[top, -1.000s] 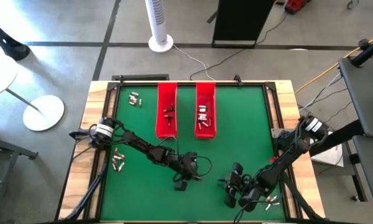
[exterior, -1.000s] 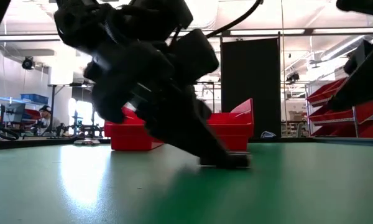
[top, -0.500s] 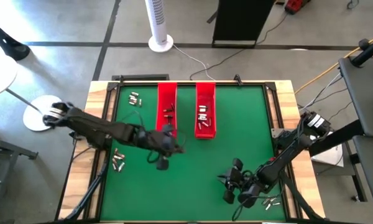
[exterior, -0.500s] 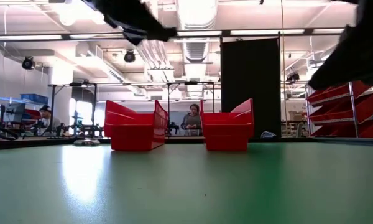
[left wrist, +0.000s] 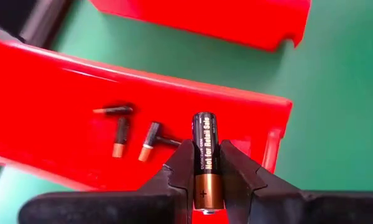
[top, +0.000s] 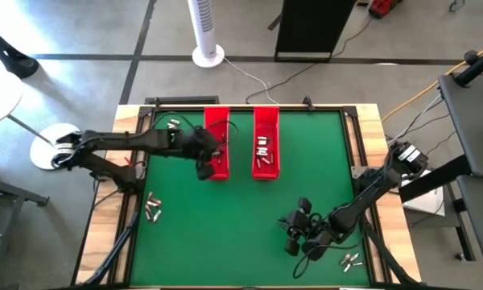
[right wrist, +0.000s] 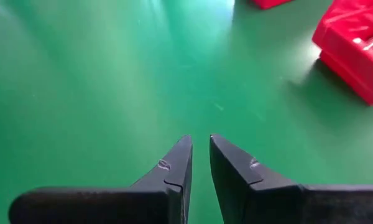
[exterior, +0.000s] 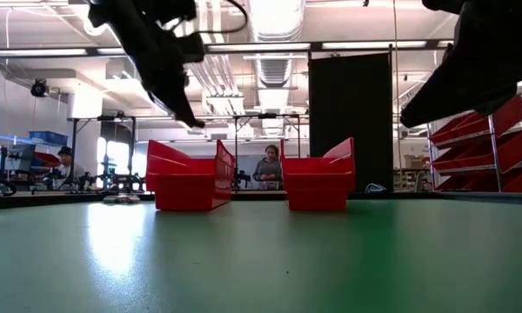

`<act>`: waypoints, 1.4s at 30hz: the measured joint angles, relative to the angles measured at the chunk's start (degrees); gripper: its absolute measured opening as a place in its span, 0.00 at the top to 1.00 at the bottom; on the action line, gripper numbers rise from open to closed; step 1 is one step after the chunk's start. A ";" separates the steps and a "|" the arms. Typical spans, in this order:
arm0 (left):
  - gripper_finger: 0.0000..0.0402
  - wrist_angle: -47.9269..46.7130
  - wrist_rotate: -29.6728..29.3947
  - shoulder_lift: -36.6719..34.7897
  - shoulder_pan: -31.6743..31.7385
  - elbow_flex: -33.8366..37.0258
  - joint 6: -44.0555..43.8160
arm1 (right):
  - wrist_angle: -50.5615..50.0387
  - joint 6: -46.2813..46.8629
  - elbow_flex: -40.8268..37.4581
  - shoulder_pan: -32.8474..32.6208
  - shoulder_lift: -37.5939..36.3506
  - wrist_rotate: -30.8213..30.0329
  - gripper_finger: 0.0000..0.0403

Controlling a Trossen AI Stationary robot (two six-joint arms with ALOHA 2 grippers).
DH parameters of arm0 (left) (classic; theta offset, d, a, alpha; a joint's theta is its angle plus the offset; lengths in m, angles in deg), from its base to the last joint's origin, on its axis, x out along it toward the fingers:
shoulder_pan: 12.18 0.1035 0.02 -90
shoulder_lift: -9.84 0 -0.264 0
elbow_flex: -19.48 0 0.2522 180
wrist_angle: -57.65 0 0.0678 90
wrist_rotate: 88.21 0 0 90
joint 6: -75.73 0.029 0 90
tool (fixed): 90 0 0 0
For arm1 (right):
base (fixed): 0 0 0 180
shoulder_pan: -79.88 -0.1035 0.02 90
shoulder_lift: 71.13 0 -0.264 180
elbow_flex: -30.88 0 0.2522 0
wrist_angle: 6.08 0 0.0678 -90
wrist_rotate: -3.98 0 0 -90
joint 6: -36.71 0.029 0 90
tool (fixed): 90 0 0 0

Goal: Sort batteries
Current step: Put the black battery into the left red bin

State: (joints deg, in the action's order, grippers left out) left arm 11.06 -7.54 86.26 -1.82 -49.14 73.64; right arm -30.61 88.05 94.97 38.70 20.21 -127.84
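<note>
Two arms: both work over the green table (top: pixel 241 201); the left reaches to the far side, the right sits near the front edge.
Table: it carries two red trays side by side at the far edge, with loose batteries in small clusters around them.
Left tray (top: pixel 216 141): it lies under the left gripper and already holds a few dark batteries with coppery ends (left wrist: pixel 120 134).
Right tray (top: pixel 266 142): it holds a few silvery batteries (top: pixel 262 150).
Left gripper (left wrist: pixel 203 177): it is clamped on one battery (left wrist: pixel 203 155), dark with a coppery end, held across its middle above the left tray's floor.
Right gripper (right wrist: pixel 199 158): its fingers are nearly together with nothing between them, above bare table, near a cluster of batteries (top: pixel 352 259) at the front right.
Other loose batteries: one cluster (top: pixel 152 207) lies at the left edge, another (top: pixel 174 126) at the far left corner.
Handling: a battery looks stiff, smooth and light, likely to roll; pinching across the barrel's middle, as here, seems safest.
</note>
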 joint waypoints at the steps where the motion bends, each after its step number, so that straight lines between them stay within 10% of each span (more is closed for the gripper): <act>1: 0.92 -0.46 0.58 0.98 0.64 -0.48 0.68 | -0.08 -0.24 0.00 0.04 -0.20 -0.08 0.88; 36: 0.92 2.84 3.94 26.37 14.82 -8.18 13.44 | -1.34 3.61 0.00 -0.17 -1.91 2.73 0.88; 42: 0.78 3.77 0.65 27.86 14.78 -8.27 13.67 | -0.89 4.08 0.00 -0.17 -1.91 3.28 0.86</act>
State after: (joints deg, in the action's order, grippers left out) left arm 14.82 -6.89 114.12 12.96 -57.41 87.31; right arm -31.50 92.13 94.97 38.52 18.30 -124.56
